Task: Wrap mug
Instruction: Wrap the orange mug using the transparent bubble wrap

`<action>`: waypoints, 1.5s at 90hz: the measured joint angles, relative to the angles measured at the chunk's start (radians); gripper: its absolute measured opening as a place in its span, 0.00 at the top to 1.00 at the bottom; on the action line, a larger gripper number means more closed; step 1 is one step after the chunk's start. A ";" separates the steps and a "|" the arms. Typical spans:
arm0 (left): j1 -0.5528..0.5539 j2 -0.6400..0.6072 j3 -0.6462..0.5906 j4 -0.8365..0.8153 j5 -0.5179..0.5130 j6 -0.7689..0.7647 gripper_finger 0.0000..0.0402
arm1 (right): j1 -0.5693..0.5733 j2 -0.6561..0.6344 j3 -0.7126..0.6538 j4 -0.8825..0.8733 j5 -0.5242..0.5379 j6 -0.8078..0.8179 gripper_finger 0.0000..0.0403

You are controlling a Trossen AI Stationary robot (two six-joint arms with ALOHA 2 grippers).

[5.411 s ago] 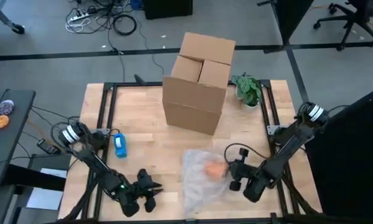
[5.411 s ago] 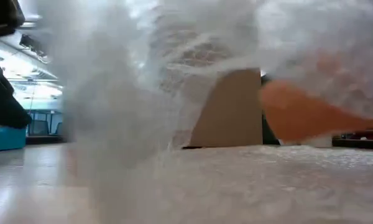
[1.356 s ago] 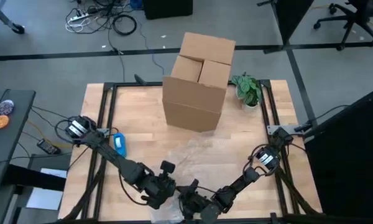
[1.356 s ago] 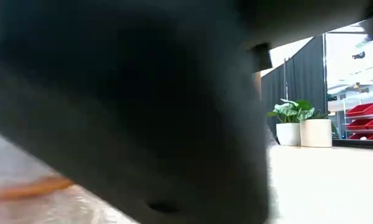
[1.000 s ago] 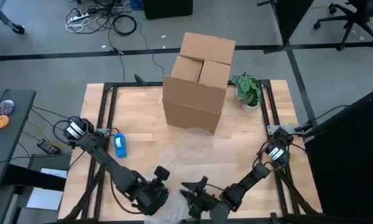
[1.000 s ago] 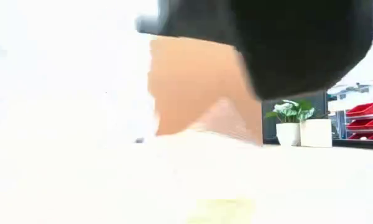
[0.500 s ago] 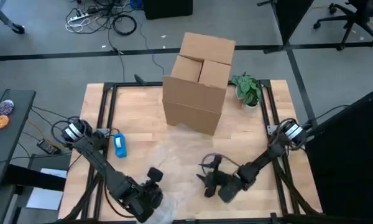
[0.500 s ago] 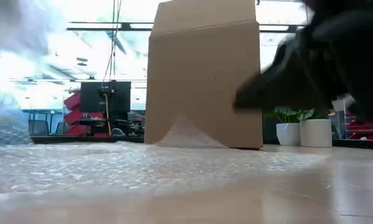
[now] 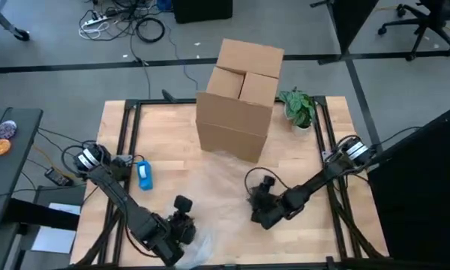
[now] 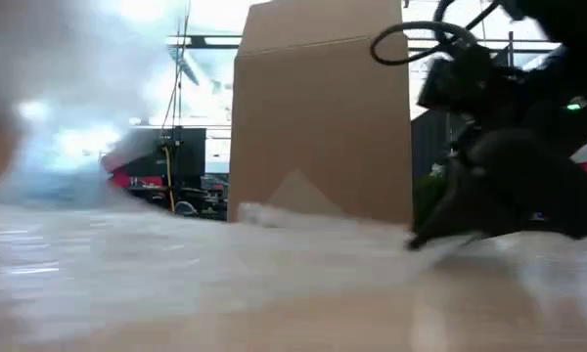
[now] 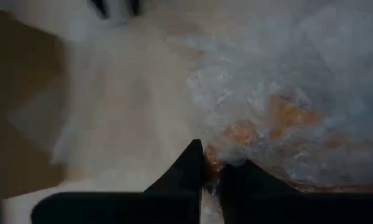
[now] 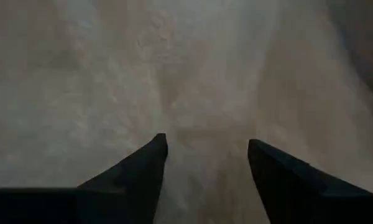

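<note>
Left gripper (image 11: pixel 212 171): fingers nearly closed, pinching the bubble wrap (image 11: pixel 298 93) at the table's (image 9: pixel 165 142) near edge. The orange mug (image 11: pixel 286 115) shows through the wrap just ahead of its fingertips. Right gripper (image 12: pixel 205 155): fingers spread open, holding nothing, over the flat wrap sheet. Beyond it stands the cardboard box (image 9: pixel 238 101), with bare tabletop to either side.

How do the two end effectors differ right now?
The left end effector is shut, pinching the bubble wrap; the right end effector is open and holds nothing. The left sits at the table's near edge; the right is nearer the box. Both are over the wrap.
</note>
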 joint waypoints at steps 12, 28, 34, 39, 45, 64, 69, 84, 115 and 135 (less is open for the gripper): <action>0.036 0.000 -0.015 0.052 -0.054 0.010 0.98 | 0.033 -0.061 -0.006 -0.274 -0.016 0.128 0.50; 0.053 0.003 -0.092 0.220 -0.056 0.065 0.97 | 0.125 -0.153 -0.094 -0.527 -0.080 0.383 0.50; 0.052 0.003 -0.118 0.277 -0.056 0.078 0.97 | 0.166 -0.198 -0.157 -0.503 -0.107 0.475 0.50; 0.051 0.003 -0.130 0.313 -0.057 0.099 0.97 | 0.201 -0.234 -0.203 -0.467 -0.118 0.546 0.50; 0.057 0.003 -0.140 0.347 -0.054 0.125 0.97 | 0.241 -0.276 -0.235 -0.433 -0.139 0.611 0.50; 0.071 0.002 -0.144 0.379 -0.018 0.148 0.97 | 0.352 -0.397 -0.144 -0.435 -0.247 0.673 0.50; 0.070 0.002 -0.144 0.374 -0.006 0.151 0.98 | 0.368 -0.418 -0.101 -0.471 -0.175 0.633 0.50; 0.078 0.004 -0.146 0.351 0.008 0.147 0.98 | 0.302 -0.444 -0.081 -0.630 0.114 0.587 0.50; 0.095 0.004 -0.146 0.350 0.007 0.142 0.98 | 0.029 -0.242 -0.324 0.357 0.035 -0.082 0.54; 0.096 0.004 -0.146 0.302 0.018 -0.003 0.98 | 0.095 -0.213 -0.315 0.236 -0.075 0.136 0.55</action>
